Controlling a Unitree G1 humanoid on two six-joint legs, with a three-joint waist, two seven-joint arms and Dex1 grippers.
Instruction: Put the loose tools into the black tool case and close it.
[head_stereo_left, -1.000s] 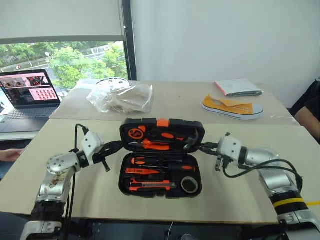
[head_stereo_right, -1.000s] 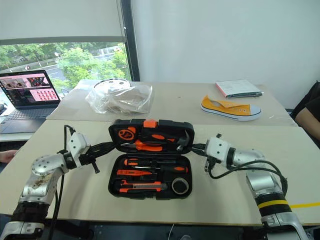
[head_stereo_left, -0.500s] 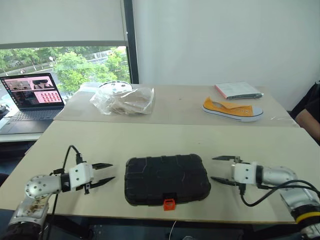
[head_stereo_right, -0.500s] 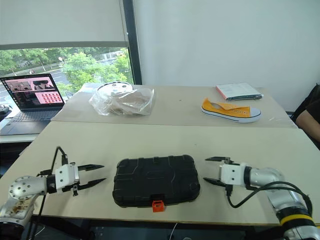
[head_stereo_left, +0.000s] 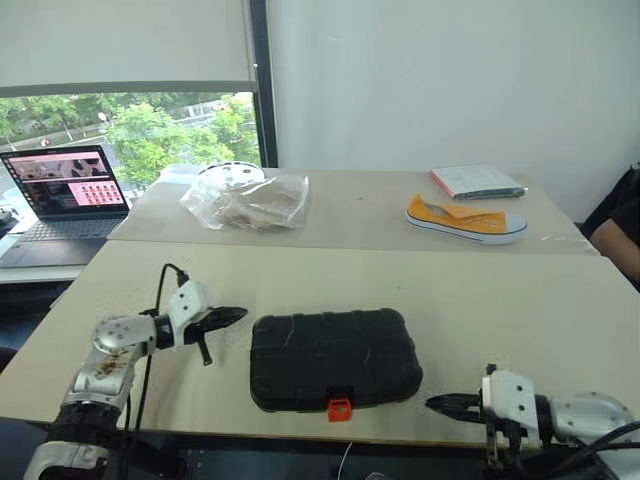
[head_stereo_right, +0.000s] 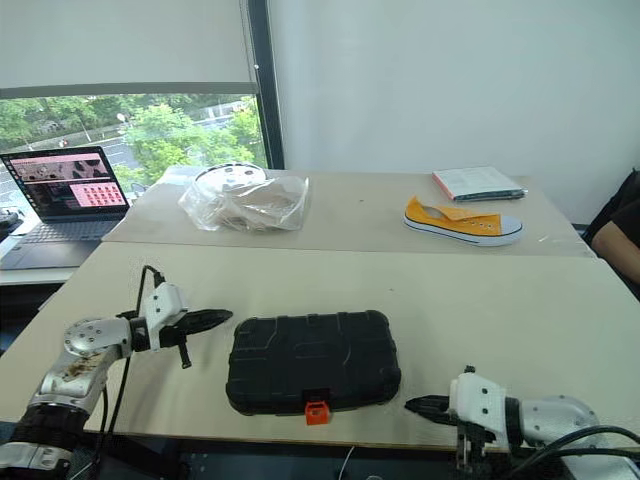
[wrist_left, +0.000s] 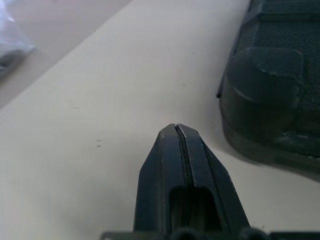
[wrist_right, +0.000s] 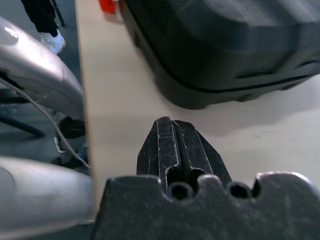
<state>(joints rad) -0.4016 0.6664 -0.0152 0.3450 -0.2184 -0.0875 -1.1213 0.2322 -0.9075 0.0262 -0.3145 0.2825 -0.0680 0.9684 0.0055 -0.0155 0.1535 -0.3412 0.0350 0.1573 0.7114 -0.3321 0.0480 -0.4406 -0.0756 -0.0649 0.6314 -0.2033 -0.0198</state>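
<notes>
Left gripper (head_stereo_left: 232, 315) now pinched shut on nothing, just off the left end of the black tool case (head_stereo_left: 333, 357); half a second ago spread wide. Right gripper (head_stereo_left: 445, 404) likewise shut and empty, drawn back to the table's (head_stereo_left: 480, 300) near edge, by the case's right front corner. Case closed near the near edge, orange latch (head_stereo_left: 340, 408) forward. Probably finished.

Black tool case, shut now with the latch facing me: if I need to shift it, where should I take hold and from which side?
Probably by its two short ends at once. The black tool case lies flat and wide, too broad for one gripper, and the left gripper and right gripper, both shut, already flank those ends. Avoid the orange latch on the front edge.
</notes>
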